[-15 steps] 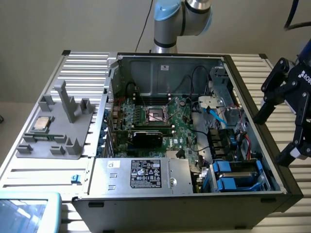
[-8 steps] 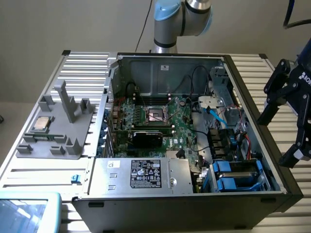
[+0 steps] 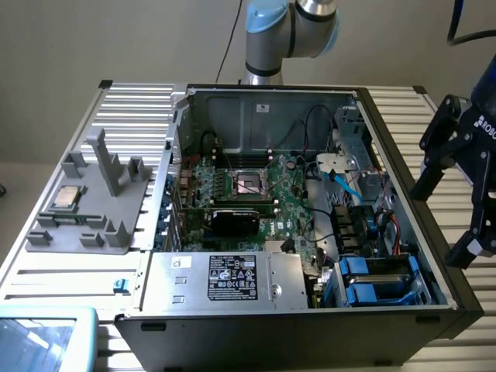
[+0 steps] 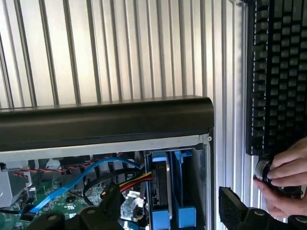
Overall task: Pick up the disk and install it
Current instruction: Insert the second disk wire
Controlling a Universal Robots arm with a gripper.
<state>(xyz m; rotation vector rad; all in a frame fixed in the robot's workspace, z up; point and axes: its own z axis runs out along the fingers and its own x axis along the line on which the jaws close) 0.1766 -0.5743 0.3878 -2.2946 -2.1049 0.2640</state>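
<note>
My black gripper (image 3: pixel 453 194) hangs spread and empty at right, grey blue-railed disk (image 3: pixel 377 277) already seated lower right, so basically installed.

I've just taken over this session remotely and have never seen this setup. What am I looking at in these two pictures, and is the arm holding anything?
The exterior view looks down on an open computer case lying on a ribbed metal table. The robot arm's base rises behind the case. Its black tool hangs over the case's edge on the exterior view's right, jaws open, holding nothing.

The other picture comes from a camera on the arm's wrist, looking past the tool into the case. There the disk, grey metal in blue carrier rails, stands in its bay at the case's corner.

On the table: a grey holder with a CPU chip, and a black keyboard, where a person's hand grips a knob.
</note>
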